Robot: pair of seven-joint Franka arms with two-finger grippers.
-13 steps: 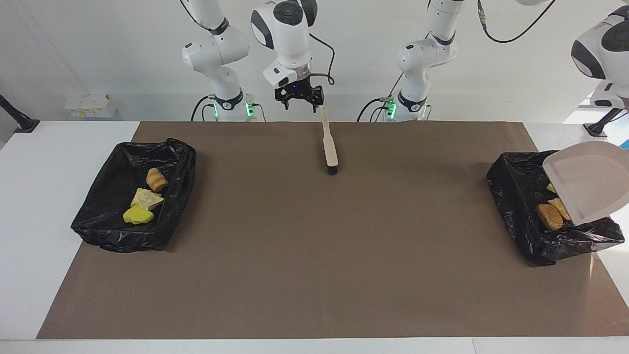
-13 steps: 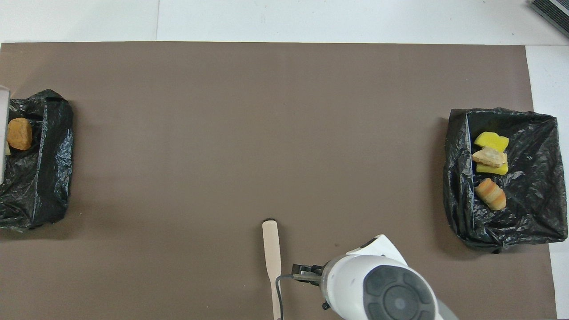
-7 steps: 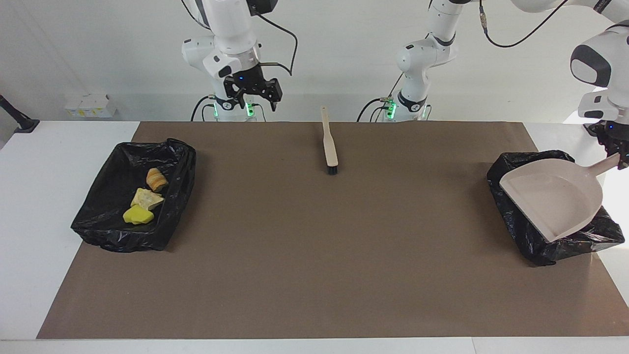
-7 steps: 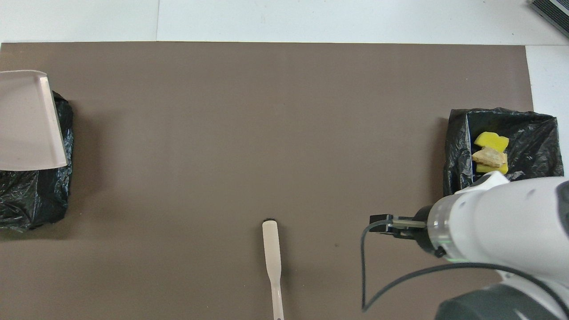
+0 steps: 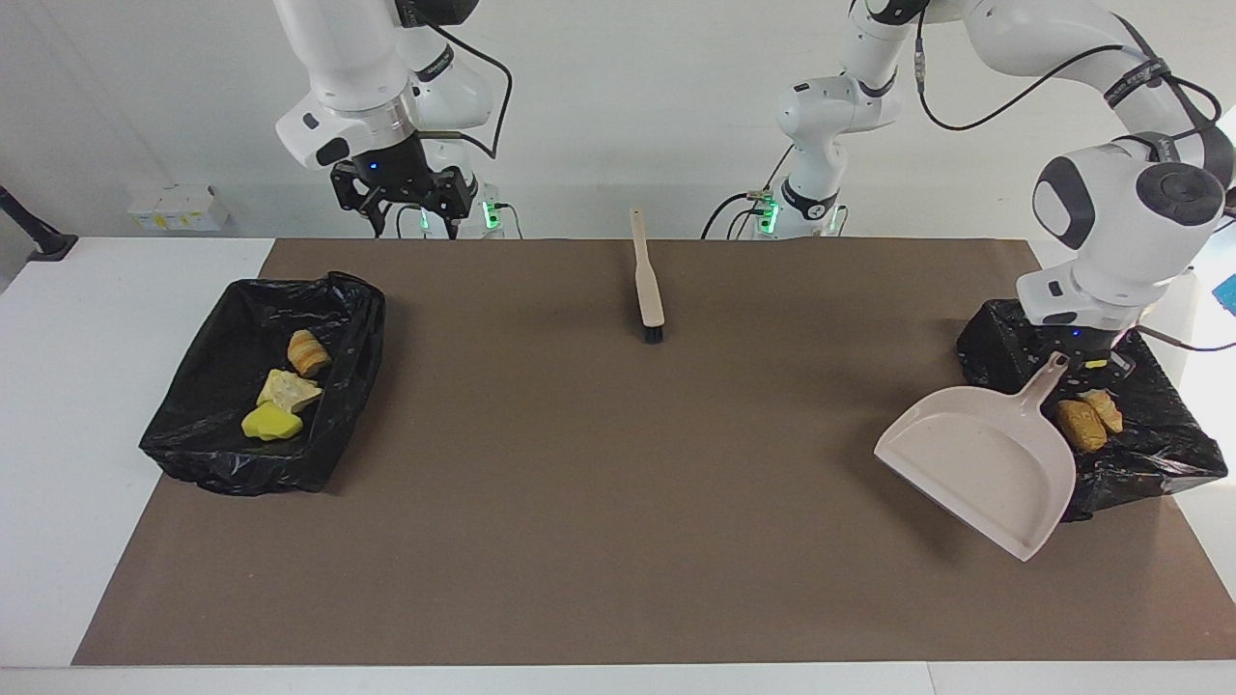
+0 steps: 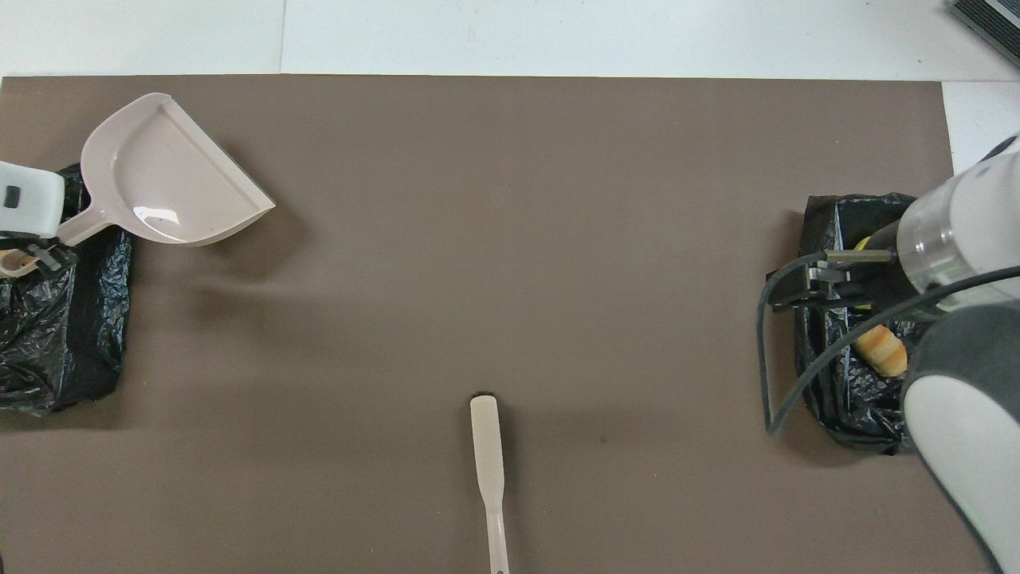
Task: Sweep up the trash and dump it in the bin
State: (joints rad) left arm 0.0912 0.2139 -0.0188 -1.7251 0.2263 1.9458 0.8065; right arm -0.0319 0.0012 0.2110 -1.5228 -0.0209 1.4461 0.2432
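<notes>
While the brush (image 5: 648,284) lies flat on the brown mat (image 5: 618,483) at upper centre of the facing view, handle toward the robots, neither arm touches it. Left gripper (image 5: 1081,359), at the right edge of that view, hangs over the black-lined bin (image 5: 1024,338) there and is clenched on the handle of the beige dustpan (image 5: 985,463). The pan tilts with its open mouth toward lower centre of the frame, over the mat just beside the bin. In that bin, orange-brown trash lumps (image 5: 1086,421) show beside the pan handle. Right gripper (image 5: 404,198), upper left of the facing view, hangs in the air with fingers spread, grasping nothing. Below it, the second black-lined bin (image 5: 222,454) holds an orange-brown lump (image 5: 307,352), a pale lump (image 5: 286,389) and a yellow wedge (image 5: 270,422).
</notes>
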